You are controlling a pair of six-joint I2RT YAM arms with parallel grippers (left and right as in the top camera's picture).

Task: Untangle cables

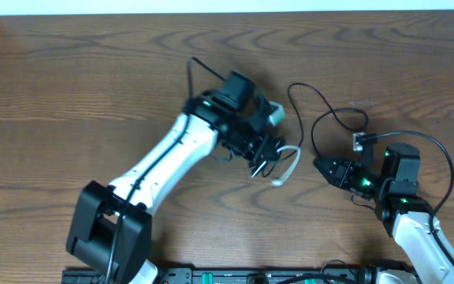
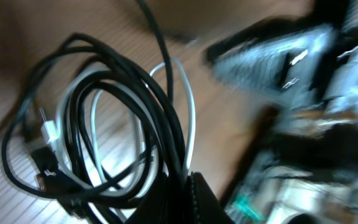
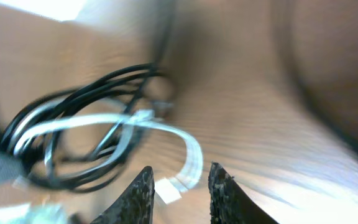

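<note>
Nearest you, your left gripper is closed on the tangle of cables. In the left wrist view, several black cords run down into its pinched fingers together with loops of the white cord, and the coil hangs off the fingertips. To your right, at about the same depth, your right gripper points left toward that bundle. Its jaws stand slightly apart with bare wooden table showing between them, clamped on nothing. The white cord's flat loop lies just beyond its fingertips, with its small white end close beside the left-hand fingertip. From overhead, that white loop sits between the two grippers, nearer the left one. Farther back, one loose black cord curls across the table from the bundle, and its far end runs out of sight at your right gripper's fingertips.
</note>
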